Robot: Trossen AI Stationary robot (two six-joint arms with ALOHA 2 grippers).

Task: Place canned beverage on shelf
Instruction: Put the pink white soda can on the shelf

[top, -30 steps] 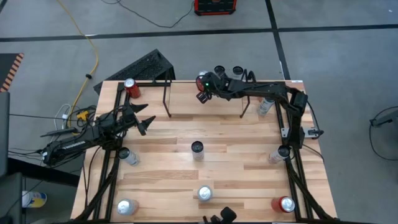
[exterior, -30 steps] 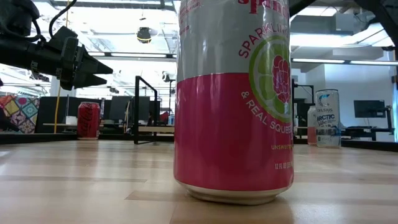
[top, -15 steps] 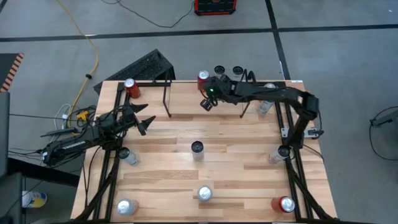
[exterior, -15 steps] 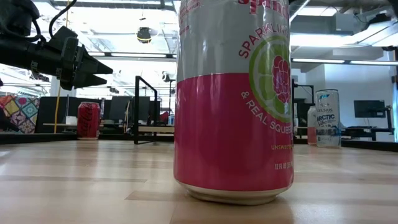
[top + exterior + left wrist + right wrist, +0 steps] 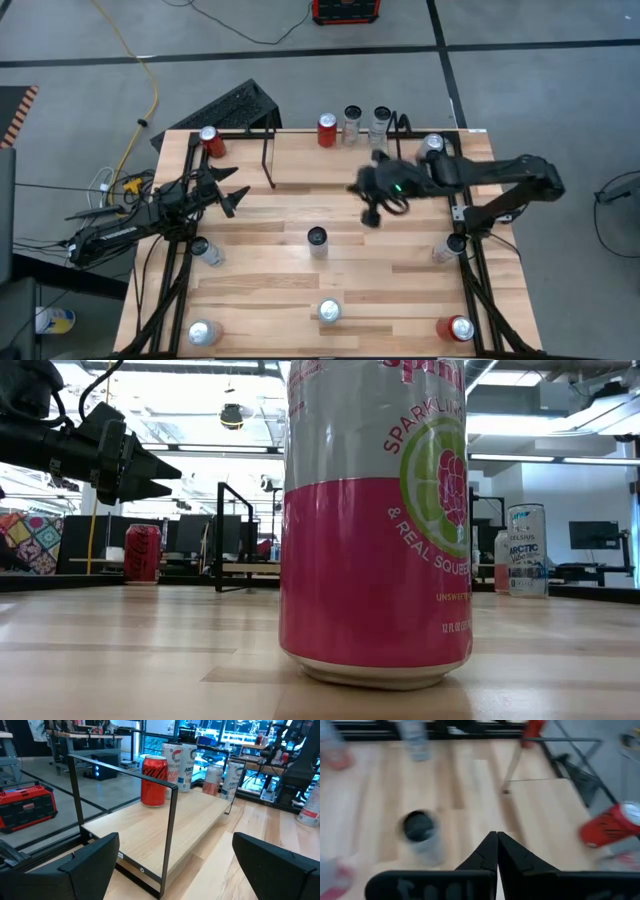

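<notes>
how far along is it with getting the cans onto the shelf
Done: three cans stand on the shelf, a red can among them. In hand: nothing; the right gripper, jaws shut, hangs empty near the dark-topped can. Left: the cans scattered across the table.

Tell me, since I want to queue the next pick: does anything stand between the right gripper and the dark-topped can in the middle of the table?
Nothing visible does. The right gripper, shut and empty, hangs over bare wood beside the dark-topped can. In the right wrist view only open table lies between fingertips and can.
</notes>
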